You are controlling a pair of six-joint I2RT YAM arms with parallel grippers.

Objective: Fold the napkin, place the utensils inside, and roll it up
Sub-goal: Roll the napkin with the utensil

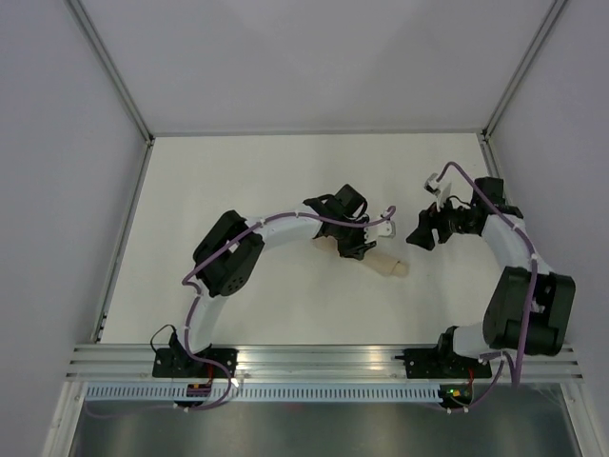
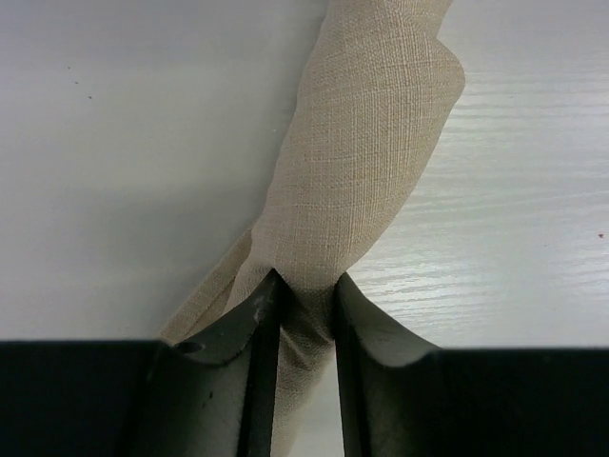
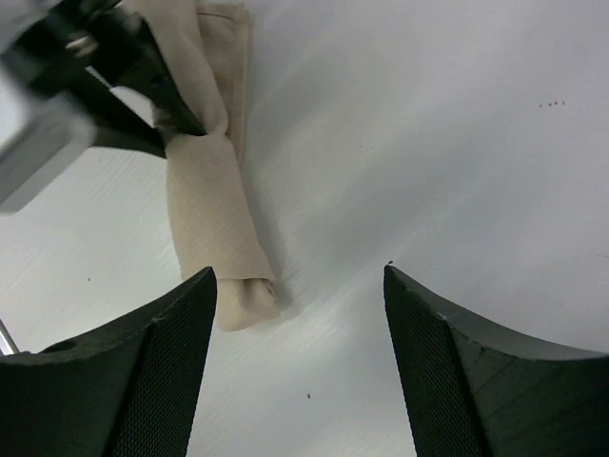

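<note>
The napkin (image 1: 388, 266) lies rolled into a beige tube on the white table, right of centre. My left gripper (image 1: 359, 249) is shut on the roll's middle. In the left wrist view the cloth (image 2: 366, 143) is pinched between both black fingers, at the left gripper (image 2: 306, 286). My right gripper (image 1: 420, 232) hovers open to the right of and beyond the roll, with nothing between its fingers. In the right wrist view the roll's free end (image 3: 217, 238) lies ahead and left of the right gripper (image 3: 300, 276). The utensils are hidden.
The white table (image 1: 285, 181) is walled by grey panels at the back and on both sides. An aluminium rail (image 1: 324, 360) with both arm bases runs along the near edge. The left arm's elbow (image 1: 228, 252) stands left of the roll.
</note>
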